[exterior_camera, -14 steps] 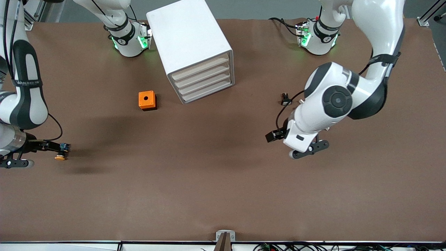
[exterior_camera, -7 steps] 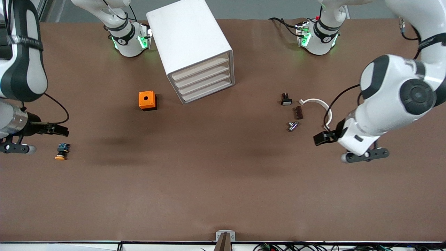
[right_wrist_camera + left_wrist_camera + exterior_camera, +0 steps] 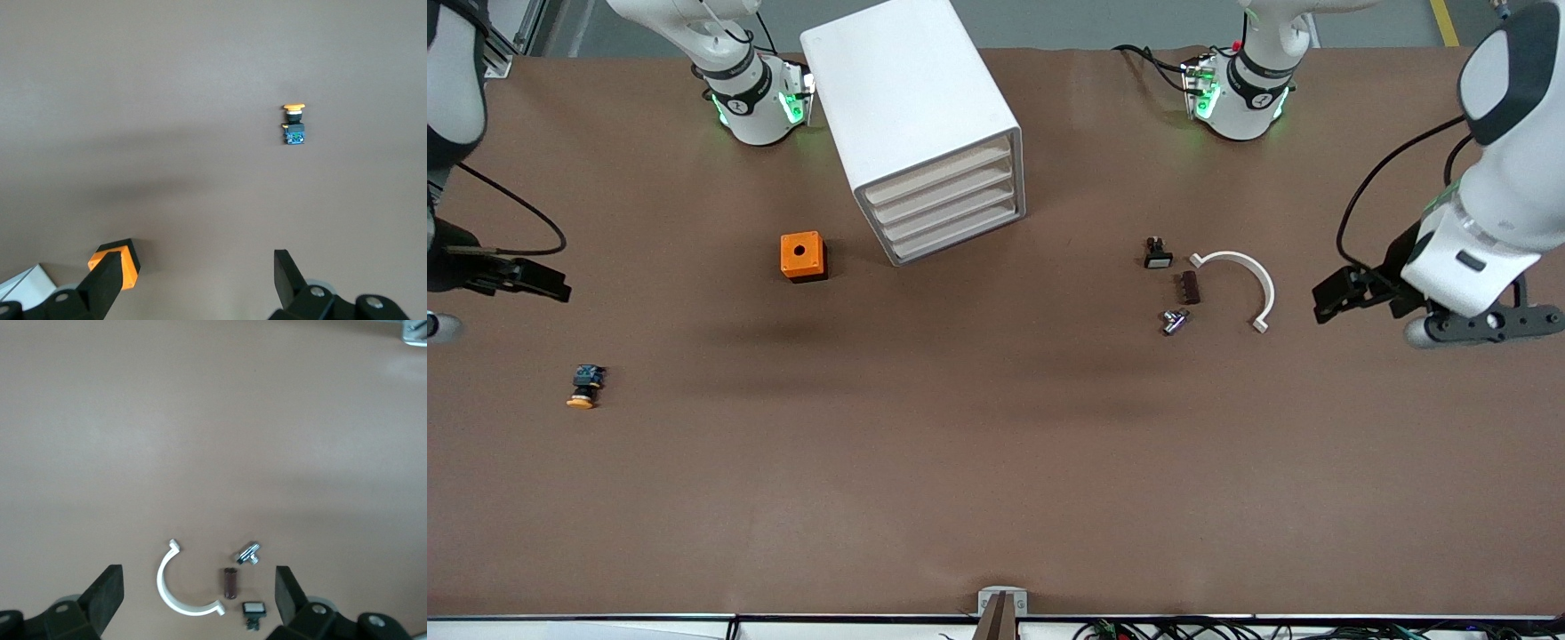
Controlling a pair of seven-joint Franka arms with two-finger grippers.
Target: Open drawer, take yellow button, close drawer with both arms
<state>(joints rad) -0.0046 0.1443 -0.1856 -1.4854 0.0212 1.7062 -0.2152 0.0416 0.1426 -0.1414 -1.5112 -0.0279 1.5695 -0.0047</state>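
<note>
The white cabinet [image 3: 911, 93] stands near the robots' bases, and its top drawer [image 3: 941, 172] is shut like the three below it. The button [image 3: 584, 388], with an orange cap and a blue end, lies on the table at the right arm's end. It also shows in the right wrist view [image 3: 293, 124]. My right gripper [image 3: 534, 279] is open and empty in the air, apart from the button; in its own view it [image 3: 200, 287] holds nothing. My left gripper [image 3: 1347, 292] is open and empty over the left arm's end of the table, and in its own view [image 3: 197, 603].
An orange cube with a hole [image 3: 803, 256] sits beside the cabinet and shows in the right wrist view [image 3: 127, 261]. A white arc [image 3: 1249, 276], a brown piece [image 3: 1189, 287], a metal piece [image 3: 1173, 321] and a black piece with a white face [image 3: 1157, 254] lie together toward the left arm's end.
My right gripper drew up and away. My left arm swung out toward its end, uncovering the small parts.
</note>
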